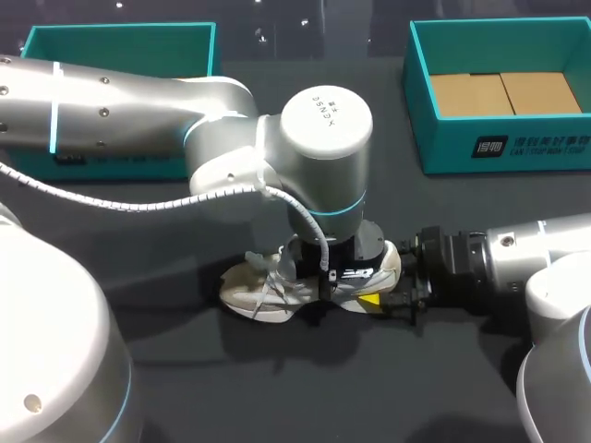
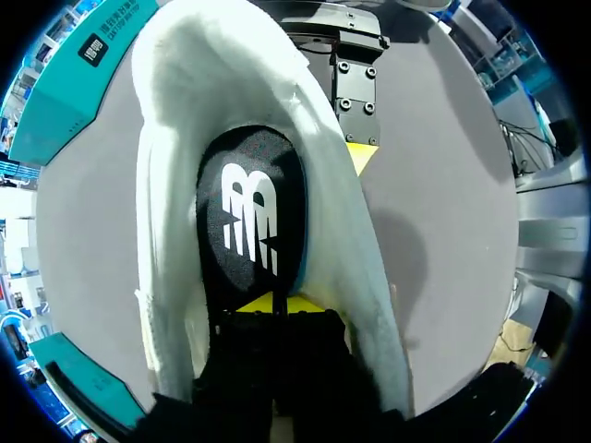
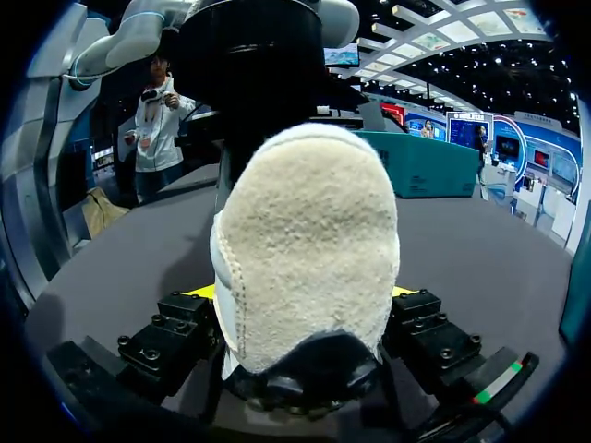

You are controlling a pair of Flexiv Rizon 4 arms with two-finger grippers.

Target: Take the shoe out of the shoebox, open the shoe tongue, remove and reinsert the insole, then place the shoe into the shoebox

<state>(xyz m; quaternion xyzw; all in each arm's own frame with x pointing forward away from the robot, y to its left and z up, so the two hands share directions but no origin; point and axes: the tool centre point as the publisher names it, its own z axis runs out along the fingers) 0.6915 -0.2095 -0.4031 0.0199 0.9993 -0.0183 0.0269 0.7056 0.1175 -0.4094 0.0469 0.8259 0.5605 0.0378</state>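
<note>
Mid-table: shoe (image 1: 251,293), L gripper (image 2: 277,303) inside, R gripper (image 3: 300,295) astride heel; boxes (image 1: 503,152) behind.

Left arm (image 1: 325,129) over shoe (image 1: 259,293), right end effector (image 1: 390,277) at its heel, open table (image 1: 175,305) beside toe

The table (image 1: 231,388) has a dark grey, matte top, and it looks like one plain surface without marks. The light comes from above and is soft. A blurred shadow lies on the top near the table's middle, towards its near edge.
</note>
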